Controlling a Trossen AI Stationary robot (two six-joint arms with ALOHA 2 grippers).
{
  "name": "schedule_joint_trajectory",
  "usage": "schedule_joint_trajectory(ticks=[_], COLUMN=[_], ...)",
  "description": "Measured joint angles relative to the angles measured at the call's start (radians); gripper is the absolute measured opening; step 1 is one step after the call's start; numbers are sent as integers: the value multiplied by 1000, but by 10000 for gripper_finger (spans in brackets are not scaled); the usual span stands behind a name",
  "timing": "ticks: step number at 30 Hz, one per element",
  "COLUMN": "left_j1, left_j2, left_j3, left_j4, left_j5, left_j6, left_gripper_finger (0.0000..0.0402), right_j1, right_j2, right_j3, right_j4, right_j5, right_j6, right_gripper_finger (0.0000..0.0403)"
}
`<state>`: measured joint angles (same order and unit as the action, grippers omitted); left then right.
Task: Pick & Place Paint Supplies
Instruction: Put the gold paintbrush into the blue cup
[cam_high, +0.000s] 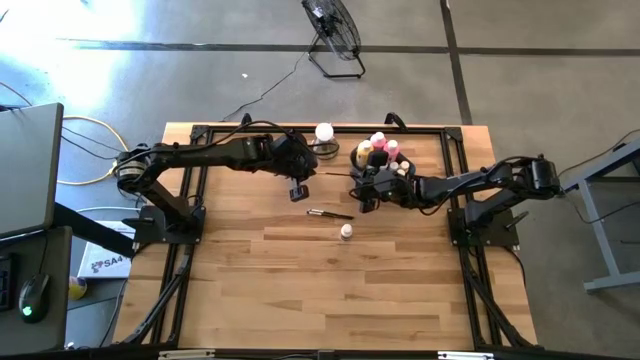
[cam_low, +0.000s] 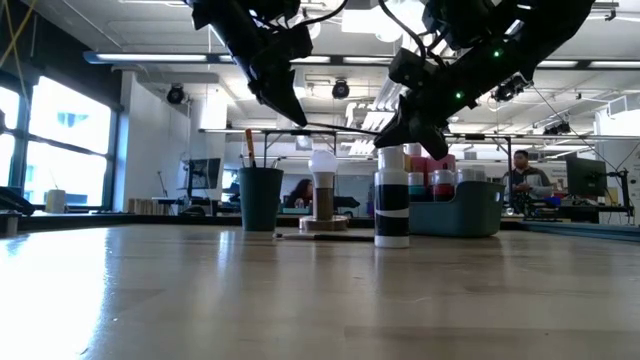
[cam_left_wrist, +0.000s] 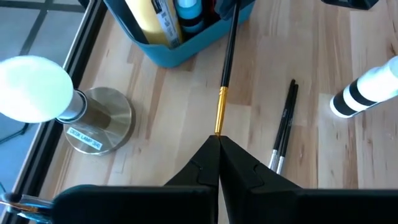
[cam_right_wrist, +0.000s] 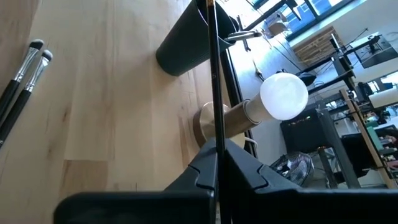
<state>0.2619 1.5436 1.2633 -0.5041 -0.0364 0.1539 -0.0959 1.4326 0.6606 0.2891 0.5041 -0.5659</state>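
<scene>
Both my grippers are clamped on one thin brush (cam_left_wrist: 224, 68). My left gripper (cam_left_wrist: 217, 144) pinches its gold-banded end; my right gripper (cam_right_wrist: 214, 149) pinches the dark handle's far end. In the overhead view the brush (cam_high: 335, 175) runs along the 9-to-3 line, left gripper (cam_high: 298, 187) at the 9 o'clock end, right gripper (cam_high: 366, 190) at the 3 o'clock end. The blue bin (cam_high: 384, 163) sits at 1 o'clock of my right gripper, just beside it, so I judge my right arm nearer. Two more brushes (cam_high: 330, 213) lie toward 6 o'clock.
</scene>
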Motion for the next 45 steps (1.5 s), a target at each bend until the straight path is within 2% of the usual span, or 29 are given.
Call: schedule_joint_trajectory(ticks=[4, 12, 15, 18, 30, 38, 41, 45], left_j1=[0, 0, 0, 0, 0, 0, 0, 0], left_j2=[0, 0, -3, -26, -165, -242, -305, -420], left_j3=[0, 0, 0, -1, 0, -12, -80, -231], left_j4=[3, 11, 8, 6, -19, -44, 2, 118], left_j5=[1, 1, -25, -80, -363, -339, -300, -230], left_j6=[0, 3, 0, 5, 39, 52, 49, 44], left_gripper_finger=[18, 137, 163, 167, 168, 168, 168, 168], right_j1=[0, 1, 1, 1, 1, 37, 56, 74], right_j2=[0, 0, 0, -1, -76, -153, -180, -210], right_j3=[0, 0, 0, 0, 1, 1, 1, 1], right_j4=[0, 1, -1, -1, -42, -75, -84, -82], right_j5=[-4, -6, 35, 77, 73, 56, 7, -54], right_j6=[0, 0, -4, -12, 20, 95, 130, 163], right_gripper_finger=[5, 5, 4, 4, 4, 4, 4, 4])
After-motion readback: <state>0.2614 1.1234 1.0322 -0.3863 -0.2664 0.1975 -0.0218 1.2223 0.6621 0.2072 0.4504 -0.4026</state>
